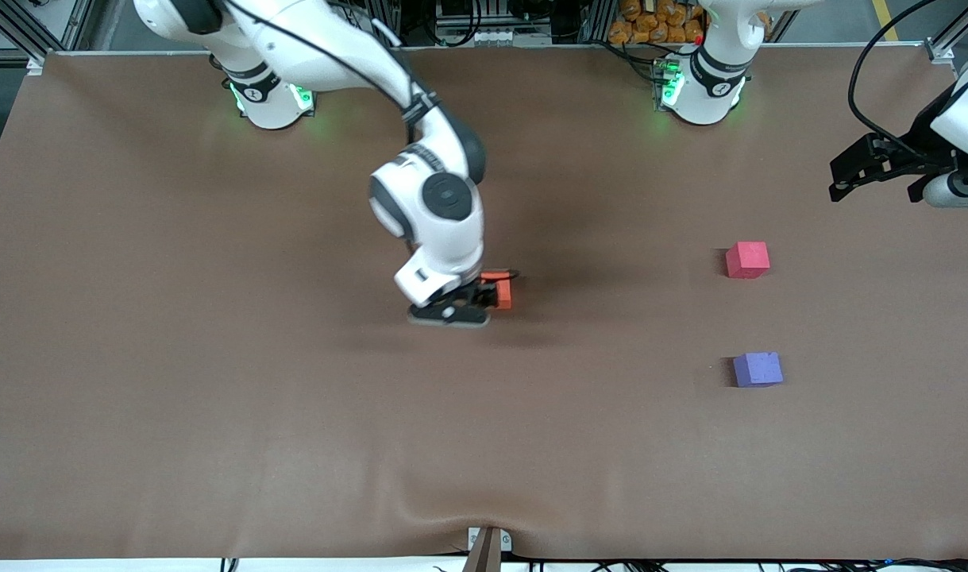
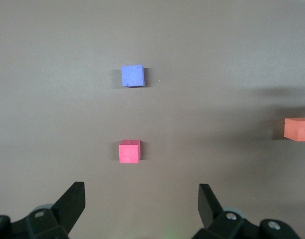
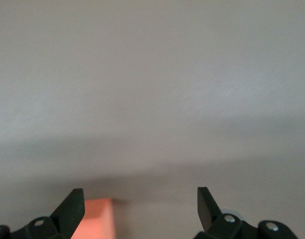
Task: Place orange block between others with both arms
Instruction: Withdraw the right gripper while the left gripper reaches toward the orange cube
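The orange block [image 1: 504,297] sits on the brown table [image 1: 214,357] near its middle. My right gripper [image 1: 484,299] is low over it and open. In the right wrist view the orange block [image 3: 95,219] lies below the spread fingers of the right gripper [image 3: 141,209], partly hidden behind the left finger [image 3: 73,206]. The pinkish-red block [image 1: 747,260] and the purple-blue block [image 1: 757,369] stand apart toward the left arm's end, the purple-blue one nearer the front camera. My left gripper [image 1: 836,181] waits open in the air by that end. The left wrist view shows the purple-blue block [image 2: 132,76], pinkish-red block [image 2: 129,151], orange block [image 2: 298,129] and left gripper [image 2: 141,204].
A gap of bare table separates the pinkish-red and purple-blue blocks. The two green-lit bases [image 1: 273,99] [image 1: 698,87] stand along the table's edge farthest from the front camera. A small clamp [image 1: 487,544] sits at the nearest edge.
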You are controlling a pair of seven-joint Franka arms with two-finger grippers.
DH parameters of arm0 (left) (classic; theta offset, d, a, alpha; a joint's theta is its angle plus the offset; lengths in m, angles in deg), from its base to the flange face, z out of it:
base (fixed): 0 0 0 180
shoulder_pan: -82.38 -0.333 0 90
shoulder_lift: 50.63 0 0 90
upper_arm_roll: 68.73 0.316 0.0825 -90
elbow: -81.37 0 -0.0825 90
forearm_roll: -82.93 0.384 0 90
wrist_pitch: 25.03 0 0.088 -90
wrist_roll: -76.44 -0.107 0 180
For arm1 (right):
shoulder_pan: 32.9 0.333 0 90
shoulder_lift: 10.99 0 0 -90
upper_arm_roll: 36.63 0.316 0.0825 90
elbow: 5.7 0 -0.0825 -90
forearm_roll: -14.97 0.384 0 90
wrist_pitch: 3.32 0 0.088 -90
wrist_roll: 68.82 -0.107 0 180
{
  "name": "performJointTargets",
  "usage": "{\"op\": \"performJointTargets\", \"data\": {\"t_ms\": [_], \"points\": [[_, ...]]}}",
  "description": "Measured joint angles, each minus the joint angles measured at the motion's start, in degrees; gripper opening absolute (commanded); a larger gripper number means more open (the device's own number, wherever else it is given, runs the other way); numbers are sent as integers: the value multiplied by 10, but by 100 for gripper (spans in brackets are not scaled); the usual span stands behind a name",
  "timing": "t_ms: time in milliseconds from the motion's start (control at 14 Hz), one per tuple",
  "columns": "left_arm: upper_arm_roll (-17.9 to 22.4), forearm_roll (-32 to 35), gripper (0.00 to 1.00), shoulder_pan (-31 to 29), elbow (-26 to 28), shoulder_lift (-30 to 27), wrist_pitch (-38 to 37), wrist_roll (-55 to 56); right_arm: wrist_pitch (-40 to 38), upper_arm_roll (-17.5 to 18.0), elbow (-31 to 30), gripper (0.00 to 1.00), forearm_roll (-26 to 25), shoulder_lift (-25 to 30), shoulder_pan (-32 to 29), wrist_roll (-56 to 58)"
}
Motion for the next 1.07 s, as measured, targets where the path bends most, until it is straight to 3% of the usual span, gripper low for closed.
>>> {"op": "performJointTargets", "data": {"t_ms": [357, 571, 857, 1071], "points": [[-6, 0, 100, 0, 0, 0, 0, 0, -58, 0, 1, 100, 43, 30, -130, 198], [-33, 4, 100, 1, 1, 7, 0, 0, -77, 0, -13, 100, 59, 64, -202, 291], [-72, 12, 100, 24, 1, 35, 0, 1, -104, -1, -96, 100, 75, 179, -296, 409], [-85, 12, 100, 80, 3, 79, 22, 13, -182, -2, -151, 100, 76, 281, -365, 469]]}}
